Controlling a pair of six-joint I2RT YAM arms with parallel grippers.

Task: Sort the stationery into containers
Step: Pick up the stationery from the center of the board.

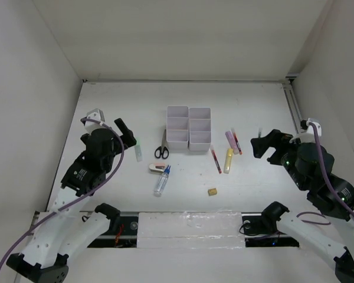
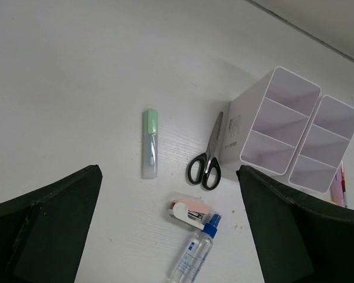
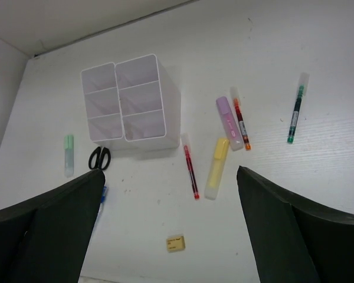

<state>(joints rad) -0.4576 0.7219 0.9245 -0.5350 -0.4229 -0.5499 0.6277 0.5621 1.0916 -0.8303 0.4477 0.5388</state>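
The white containers (image 1: pixel 189 141) stand mid-table, all six compartments empty. Left of them lie black scissors (image 1: pixel 161 151), a white-pink stapler (image 2: pixel 190 213), a blue-capped glue bottle (image 2: pixel 194 253) and a green highlighter (image 2: pixel 150 143). Right of them lie a red pen (image 3: pixel 190 168), a yellow highlighter (image 3: pixel 216 167), a pink highlighter (image 3: pixel 228 122), an orange-tipped pen (image 3: pixel 241 118) and a green pen (image 3: pixel 295 109). A tan eraser (image 3: pixel 176 243) lies nearer the front. My left gripper (image 1: pixel 125 132) is open and empty, raised left of the green highlighter. My right gripper (image 1: pixel 262 143) is open and empty, raised right of the pens.
White walls close in the table on the left, back and right. A rail (image 1: pixel 294 112) runs along the right edge. A taped strip (image 1: pixel 189 227) lies at the near edge between the arm bases.
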